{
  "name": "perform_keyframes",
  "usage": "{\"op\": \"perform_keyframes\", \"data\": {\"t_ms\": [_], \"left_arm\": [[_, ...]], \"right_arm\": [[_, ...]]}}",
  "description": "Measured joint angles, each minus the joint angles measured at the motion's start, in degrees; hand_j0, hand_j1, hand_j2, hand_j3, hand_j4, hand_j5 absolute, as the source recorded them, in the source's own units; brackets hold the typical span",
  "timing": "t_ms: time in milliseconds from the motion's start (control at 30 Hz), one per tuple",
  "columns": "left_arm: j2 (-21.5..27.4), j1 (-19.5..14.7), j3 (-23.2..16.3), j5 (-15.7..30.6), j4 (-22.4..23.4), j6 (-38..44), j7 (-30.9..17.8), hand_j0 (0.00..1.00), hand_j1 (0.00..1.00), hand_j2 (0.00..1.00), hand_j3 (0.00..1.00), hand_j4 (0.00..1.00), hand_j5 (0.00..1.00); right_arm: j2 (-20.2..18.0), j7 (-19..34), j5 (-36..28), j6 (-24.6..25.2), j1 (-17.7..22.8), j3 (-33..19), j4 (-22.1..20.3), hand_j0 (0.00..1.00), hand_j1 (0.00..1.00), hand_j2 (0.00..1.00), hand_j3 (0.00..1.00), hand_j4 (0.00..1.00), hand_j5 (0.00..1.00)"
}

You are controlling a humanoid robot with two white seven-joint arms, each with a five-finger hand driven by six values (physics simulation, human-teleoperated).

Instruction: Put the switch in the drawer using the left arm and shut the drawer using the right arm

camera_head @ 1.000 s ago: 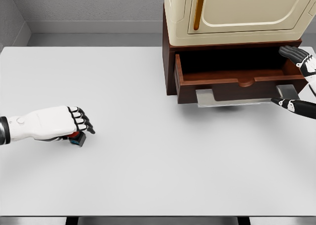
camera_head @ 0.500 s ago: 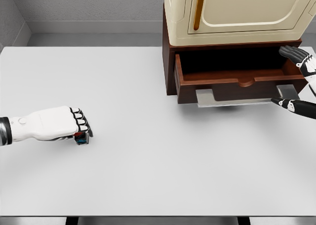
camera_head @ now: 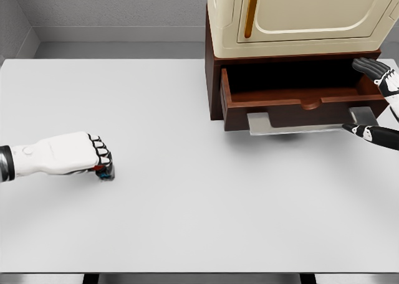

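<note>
My left hand (camera_head: 98, 157) lies at the left of the white table, its fingers curled tight around the switch (camera_head: 106, 172), a small dark block with red and blue showing under the knuckles. The switch rests on the tabletop and is mostly hidden by the fingers. The brown wooden drawer (camera_head: 299, 102) stands pulled open at the upper right, its inside dark and empty. My right hand (camera_head: 374, 100) waits at the drawer's right end with fingers spread, one finger above the corner and one below by the metal handle (camera_head: 305, 125).
A cream cabinet (camera_head: 299, 16) sits on top of the brown drawer unit and overhangs the open drawer. The white table (camera_head: 199, 222) stretches wide between my left hand and the drawer. A grey wall runs behind.
My left hand's fingers have curled further in and closed on the switch, which now shows less. The right hand and the drawer have not moved.
</note>
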Motion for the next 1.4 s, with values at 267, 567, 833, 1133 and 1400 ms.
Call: {"op": "perform_keyframes", "data": {"t_ms": [267, 567, 833, 1133, 1400], "left_arm": [[-0.10, -1.93, 0.06, 0.48, 0.00, 0.00, 0.12, 0.49, 0.49, 0.49, 0.49, 0.49, 0.49], [-1.45, -4.83, 0.00, 0.88, -0.02, 0.00, 0.13, 0.49, 0.49, 0.49, 0.49, 0.49, 0.49], [-3.57, -9.32, -1.20, 0.90, -0.06, 0.00, 0.13, 0.49, 0.49, 0.49, 0.49, 0.49, 0.49], [-6.70, -13.62, -3.94, 0.83, -0.02, 0.01, 0.13, 0.49, 0.49, 0.49, 0.49, 0.49, 0.49], [-8.94, -18.28, -6.04, 0.89, -0.08, 0.00, 0.12, 0.49, 0.49, 0.49, 0.49, 0.49, 0.49]], "right_arm": [[0.00, 0.00, 0.00, 0.00, 0.00, 0.00, 0.00, 1.00, 1.00, 1.00, 1.00, 1.00, 1.00], [0.00, 0.00, 0.01, 0.00, 0.00, 0.00, 0.00, 1.00, 1.00, 1.00, 1.00, 1.00, 1.00], [0.00, 0.00, 0.00, 0.00, 0.00, 0.00, 0.00, 1.00, 1.00, 1.00, 1.00, 1.00, 1.00], [0.00, 0.00, -0.02, 0.00, 0.09, 0.00, 0.00, 1.00, 1.00, 1.00, 1.00, 1.00, 1.00], [0.00, 0.00, -0.01, 0.00, 0.00, -0.02, 0.00, 1.00, 1.00, 1.00, 1.00, 1.00, 1.00]]}}
